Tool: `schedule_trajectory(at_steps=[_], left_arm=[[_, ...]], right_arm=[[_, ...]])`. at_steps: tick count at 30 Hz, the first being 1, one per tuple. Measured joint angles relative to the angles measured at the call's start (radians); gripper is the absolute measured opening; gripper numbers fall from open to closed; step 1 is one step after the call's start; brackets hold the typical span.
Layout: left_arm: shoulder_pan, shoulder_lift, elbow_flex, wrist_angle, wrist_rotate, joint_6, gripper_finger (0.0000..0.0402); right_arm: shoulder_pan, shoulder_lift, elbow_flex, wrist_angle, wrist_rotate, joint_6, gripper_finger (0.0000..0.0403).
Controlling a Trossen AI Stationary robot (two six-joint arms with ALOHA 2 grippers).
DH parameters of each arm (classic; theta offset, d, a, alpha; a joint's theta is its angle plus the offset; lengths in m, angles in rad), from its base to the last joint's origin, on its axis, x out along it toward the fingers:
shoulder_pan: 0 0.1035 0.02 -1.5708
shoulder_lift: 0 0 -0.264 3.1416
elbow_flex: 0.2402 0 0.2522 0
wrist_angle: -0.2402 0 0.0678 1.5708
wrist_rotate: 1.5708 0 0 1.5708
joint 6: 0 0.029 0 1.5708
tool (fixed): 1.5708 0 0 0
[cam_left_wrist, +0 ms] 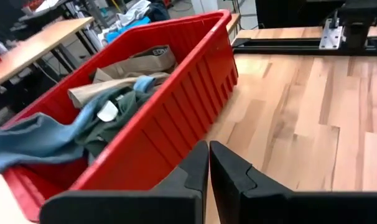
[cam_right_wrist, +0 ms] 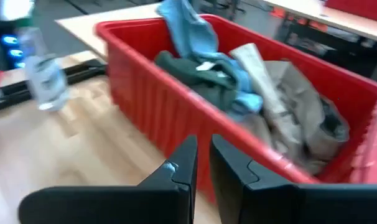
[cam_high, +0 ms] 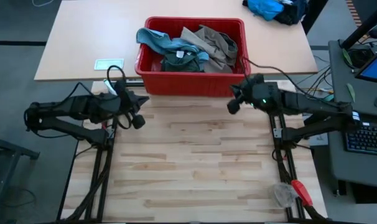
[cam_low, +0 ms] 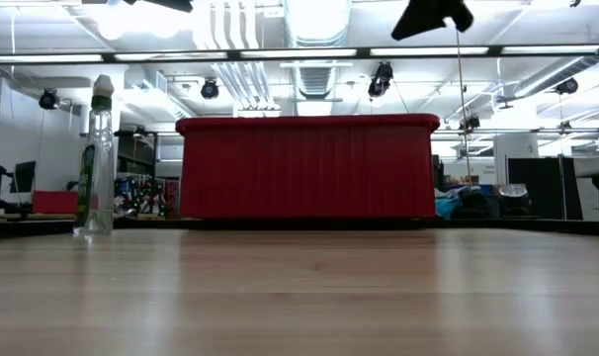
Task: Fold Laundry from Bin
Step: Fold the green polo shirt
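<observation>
High view: the red bin [cam_high: 191, 78] sits at the table's [cam_high: 195, 168] far edge, holding the laundry [cam_high: 188, 46], with the left gripper [cam_high: 139, 111] and right gripper [cam_high: 233, 98] hanging just before its near corners, both clenched on nothing. The low view shows only the bin's ribbed wall and a clear bottle [cam_low: 100, 158] beside it; the clothes appear solely from above and at the wrists.

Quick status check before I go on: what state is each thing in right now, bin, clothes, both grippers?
Bin: upright at the table's far edge, holding all the laundry.
Laundry: heaped and unfolded; the light blue denim hangs over the left rim.
Left gripper: shut, empty, above the table near the bin's left corner.
Right gripper: shut, empty, near the bin's right corner.
</observation>
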Motion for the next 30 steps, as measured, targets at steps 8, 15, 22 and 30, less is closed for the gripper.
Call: schedule_trajectory(at_steps=[8, 15, 22, 30], left_arm=[[0.044, -0.008, 0.068, -0.038, 0.111, 0.043, 0.0000], [0.067, -0.059, -0.016, -0.039, 0.117, 0.018, 0.0000], [0.066, -0.089, -0.085, 0.077, 0.113, 0.025, 0.0000], [0.066, -0.087, -0.098, 0.132, 0.048, 0.089, 0.0000]], right_arm=[[-0.194, 0.233, 0.245, -0.132, -0.008, -0.099, 0.0034], [-0.332, 0.406, 0.377, -0.108, 0.010, -0.229, 0.0034], [-0.437, 0.557, 0.464, -0.061, 0.012, -0.269, 0.0034], [-0.517, 0.765, 0.726, -0.083, -0.122, -0.229, 0.0034]])
